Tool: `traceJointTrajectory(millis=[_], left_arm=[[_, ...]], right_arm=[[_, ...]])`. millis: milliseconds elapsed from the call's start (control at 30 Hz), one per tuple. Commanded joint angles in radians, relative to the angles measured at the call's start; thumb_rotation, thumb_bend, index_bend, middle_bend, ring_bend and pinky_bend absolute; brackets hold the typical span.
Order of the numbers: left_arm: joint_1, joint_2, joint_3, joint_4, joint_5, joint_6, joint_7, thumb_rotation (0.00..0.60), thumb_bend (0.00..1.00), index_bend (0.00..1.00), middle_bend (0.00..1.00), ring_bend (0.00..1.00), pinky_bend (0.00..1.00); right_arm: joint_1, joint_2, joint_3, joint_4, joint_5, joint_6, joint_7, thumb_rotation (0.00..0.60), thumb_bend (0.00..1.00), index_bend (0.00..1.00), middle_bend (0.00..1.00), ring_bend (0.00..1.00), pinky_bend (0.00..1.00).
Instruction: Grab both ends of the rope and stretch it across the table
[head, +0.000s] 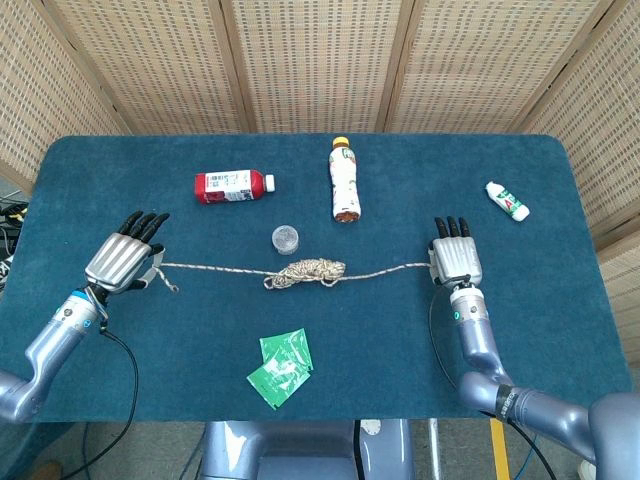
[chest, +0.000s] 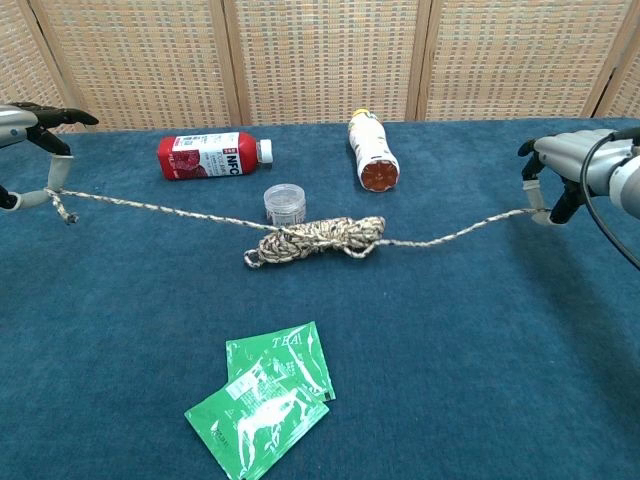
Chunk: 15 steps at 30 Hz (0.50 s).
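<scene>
A speckled beige rope (head: 305, 271) runs across the blue table, with a tangled bundle (chest: 318, 238) in its middle. My left hand (head: 122, 263) pinches the rope's left end near the table's left edge; a short tail hangs from the pinch (chest: 60, 204). My right hand (head: 455, 263) pinches the right end at the right side (chest: 548, 212). Both rope spans lift off the cloth toward the hands. In the chest view only the fingers of my left hand (chest: 35, 115) and the right hand (chest: 570, 160) show at the frame edges.
A red juice bottle (head: 232, 185) and a tan bottle (head: 344, 180) lie behind the rope. A small clear jar (head: 285, 238) stands just behind the bundle. Green tea packets (head: 280, 366) lie near the front edge. A white tube (head: 507, 200) lies at the far right.
</scene>
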<state>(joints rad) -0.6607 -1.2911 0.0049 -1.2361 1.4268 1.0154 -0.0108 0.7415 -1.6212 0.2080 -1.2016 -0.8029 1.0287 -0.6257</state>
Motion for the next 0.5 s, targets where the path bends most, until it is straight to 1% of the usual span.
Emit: traceJointTrajectory(millis=[33, 233, 267, 300, 333, 367, 400, 433, 467, 500], left_arm=[[0.012, -0.007, 0.005, 0.024, 0.010, 0.000, -0.023, 0.600, 0.52, 0.61, 0.00, 0.00, 0.00], [0.017, -0.022, 0.001, 0.043, 0.016, -0.009, -0.037, 0.600, 0.51, 0.61, 0.00, 0.00, 0.00], [0.018, -0.024, -0.002, 0.044, 0.016, -0.007, -0.036, 0.600, 0.51, 0.60, 0.00, 0.00, 0.00], [0.019, -0.026, -0.004, 0.045, 0.018, -0.004, -0.038, 0.600, 0.47, 0.53, 0.00, 0.00, 0.00], [0.021, -0.027, -0.005, 0.045, 0.019, -0.002, -0.042, 0.600, 0.43, 0.47, 0.00, 0.00, 0.00], [0.023, -0.027, -0.009, 0.041, 0.019, 0.003, -0.057, 0.600, 0.32, 0.31, 0.00, 0.00, 0.00], [0.026, -0.026, -0.013, 0.039, 0.020, 0.009, -0.067, 0.600, 0.19, 0.15, 0.00, 0.00, 0.00], [0.029, -0.024, -0.016, 0.037, 0.021, 0.016, -0.078, 0.600, 0.11, 0.07, 0.00, 0.00, 0.00], [0.033, -0.019, -0.020, 0.031, 0.022, 0.026, -0.087, 0.600, 0.03, 0.01, 0.00, 0.00, 0.00], [0.037, -0.013, -0.024, 0.023, 0.023, 0.035, -0.097, 0.600, 0.00, 0.00, 0.00, 0.00, 0.00]], right_arm=[[-0.010, 0.010, -0.002, -0.004, 0.005, 0.001, 0.000, 0.600, 0.54, 0.70, 0.07, 0.00, 0.00], [-0.019, 0.011, -0.006, -0.006, 0.005, -0.006, -0.001, 0.600, 0.53, 0.70, 0.07, 0.00, 0.00], [-0.020, 0.010, -0.005, -0.007, 0.005, -0.005, 0.000, 0.600, 0.52, 0.68, 0.07, 0.00, 0.00], [-0.022, 0.009, -0.004, -0.008, 0.003, -0.003, 0.002, 0.600, 0.51, 0.66, 0.07, 0.00, 0.00], [-0.023, 0.009, -0.004, -0.010, 0.001, -0.002, 0.005, 0.600, 0.49, 0.59, 0.06, 0.00, 0.00], [-0.027, 0.010, -0.001, -0.016, -0.004, 0.002, 0.015, 0.600, 0.43, 0.47, 0.04, 0.00, 0.00], [-0.030, 0.012, 0.001, -0.023, -0.008, 0.006, 0.023, 0.600, 0.38, 0.38, 0.02, 0.00, 0.00], [-0.035, 0.017, 0.005, -0.034, -0.014, 0.011, 0.035, 0.600, 0.28, 0.24, 0.01, 0.00, 0.00], [-0.039, 0.023, 0.011, -0.046, -0.027, 0.021, 0.052, 0.600, 0.17, 0.13, 0.00, 0.00, 0.00], [-0.043, 0.030, 0.015, -0.057, -0.041, 0.033, 0.067, 0.600, 0.11, 0.07, 0.00, 0.00, 0.00]])
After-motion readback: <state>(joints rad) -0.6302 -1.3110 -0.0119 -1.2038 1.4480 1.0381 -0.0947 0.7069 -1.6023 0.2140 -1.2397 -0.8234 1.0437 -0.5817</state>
